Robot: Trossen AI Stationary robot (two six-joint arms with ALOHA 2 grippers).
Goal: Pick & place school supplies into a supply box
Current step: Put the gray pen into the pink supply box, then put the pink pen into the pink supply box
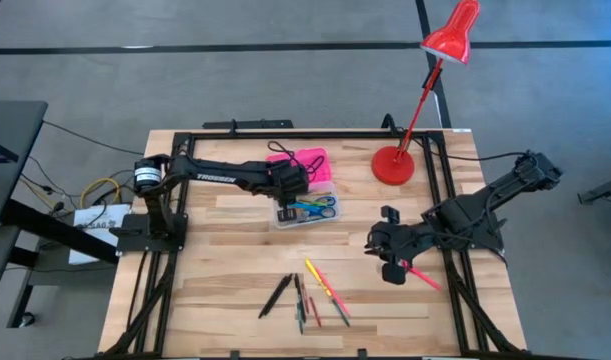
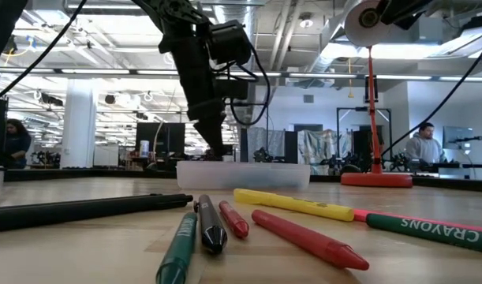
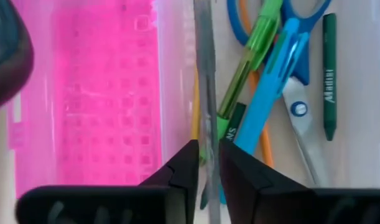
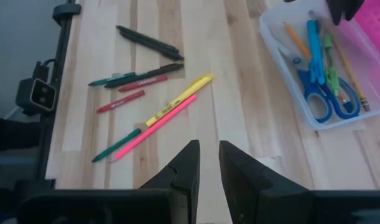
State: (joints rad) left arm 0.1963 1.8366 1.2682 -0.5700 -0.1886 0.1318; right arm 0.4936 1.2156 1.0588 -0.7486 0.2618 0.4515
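The supply box (image 1: pixel 307 210) lies open at mid-table, its pink lid (image 3: pixel 96 93) folded back toward the far side. In its clear base lie blue-handled scissors (image 3: pixel 301 37), a green pen, a blue pen and a dark green crayon. My left gripper (image 3: pixel 208 165) points down into the base's lid-side edge, its fingers slightly apart, with a thin grey stick (image 3: pixel 205 93) running through the gap. Several loose pens, crayons and a yellow highlighter (image 1: pixel 310 295) lie flat near the front edge. My right gripper (image 4: pixel 208 162) hovers above bare wood right of them, narrowly open with nothing between its fingers. My left gripper has the grey stick (image 3: pixel 205 134) in the gap between its two fingers, which come from above, slanting down, with the stick running along them. Whether a finger touches the stick, I cannot tell.
A red desk lamp (image 1: pixel 395 165) stands at the far right, its head over the table's far edge. A pink-red stick (image 1: pixel 423 276) shows under my right wrist. Black frame rails run along the table's edges. Bare wood lies between the box and the loose supplies.
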